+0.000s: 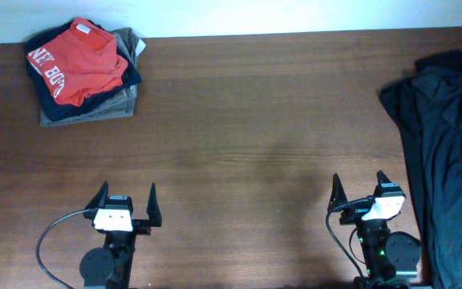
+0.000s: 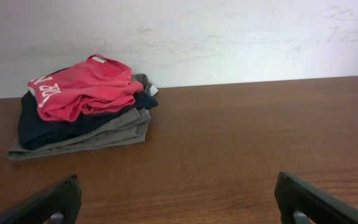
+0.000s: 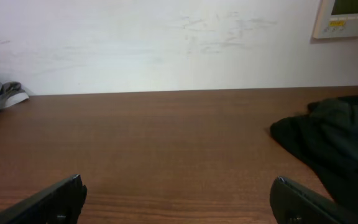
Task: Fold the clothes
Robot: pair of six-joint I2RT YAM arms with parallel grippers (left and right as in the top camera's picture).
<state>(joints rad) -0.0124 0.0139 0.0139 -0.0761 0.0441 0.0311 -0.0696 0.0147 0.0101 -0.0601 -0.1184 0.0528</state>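
Lying well apart from the folded stack [image 1: 83, 71], the black garment [image 1: 447, 136] looks soft, limp; pinch its nearest edge. Left gripper [image 1: 127, 194], right gripper [image 1: 358, 183]: fingers [image 1: 101, 195] spread, empty.

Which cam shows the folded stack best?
Left wrist: the stack sits large and side-on, so the layers read clearly: red on navy on olive-grey. Overhead shows its whole footprint from above, but smaller, in the frame's top-left corner. Right wrist catches only a sliver at the left edge.
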